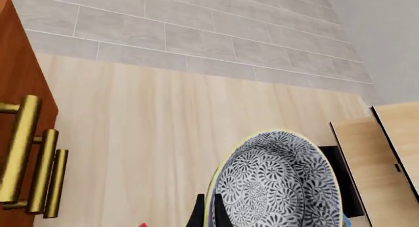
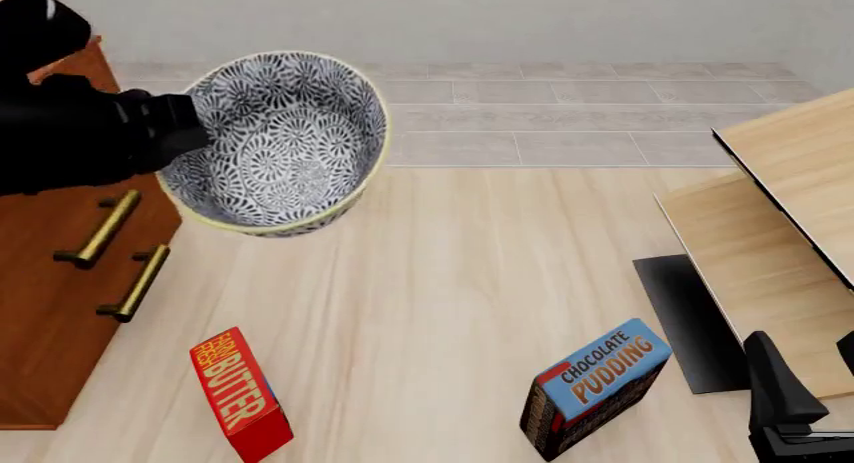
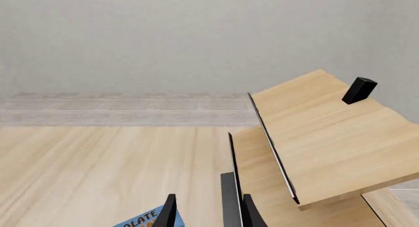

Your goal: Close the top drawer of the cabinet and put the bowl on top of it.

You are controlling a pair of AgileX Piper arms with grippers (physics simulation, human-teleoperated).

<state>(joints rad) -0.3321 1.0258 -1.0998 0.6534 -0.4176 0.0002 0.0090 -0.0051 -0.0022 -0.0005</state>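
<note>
So I've got the round deep bowl with the dense black-and-white floral print and thin yellowish rim up in the air; my left gripper is pinched on its rim, one finger inside and one outside in the wrist view. It hangs tilted, mouth turned toward the front camera, just beside the tall reddish-brown wooden cabinet and off its right edge, not over the top yet; my own black arm hides most of the cabinet top and the top drawer, so I honestly can't tell whether it's shut. Two brass bar handles show lower down.

What worries me: a rim pinch on a tilted bowl is a weak hold; swing too quickly and it could twist or slip out; come in low and it could clip the cabinet's edge.

My right gripper sits idle near the pale light-wood furniture, fingers apart, nothing in them; the blue chocolate pudding box and red butter box stand on the tabletop.
</note>
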